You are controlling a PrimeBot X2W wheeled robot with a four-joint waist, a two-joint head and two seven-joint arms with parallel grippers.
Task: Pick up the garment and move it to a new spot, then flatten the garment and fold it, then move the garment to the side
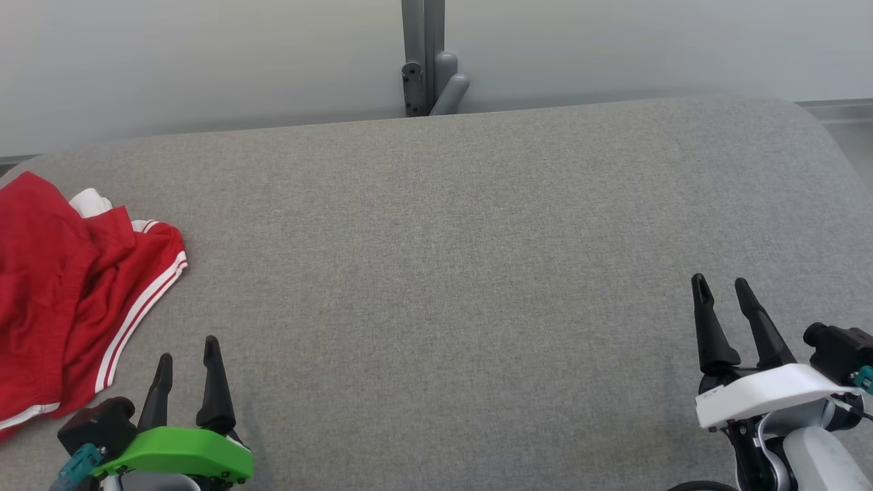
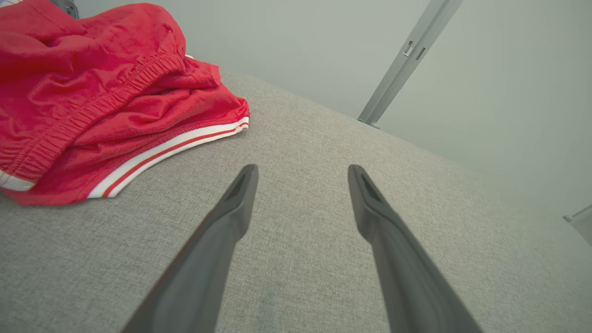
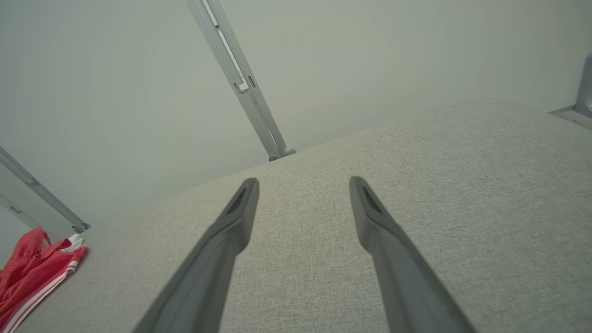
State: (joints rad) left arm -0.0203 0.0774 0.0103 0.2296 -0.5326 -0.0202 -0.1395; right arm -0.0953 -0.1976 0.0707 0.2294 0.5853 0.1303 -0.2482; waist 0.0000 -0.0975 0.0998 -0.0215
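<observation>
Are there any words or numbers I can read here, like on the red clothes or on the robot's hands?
No text here can be read.
The garment: white stripes, no words or logo showing.
The right gripper: a tiny dark mark on its white cover, too small to read.
The left gripper: no writing on its green cover.

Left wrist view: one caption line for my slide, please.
Open left gripper beside the crumpled red garment on the grey surface.
</observation>
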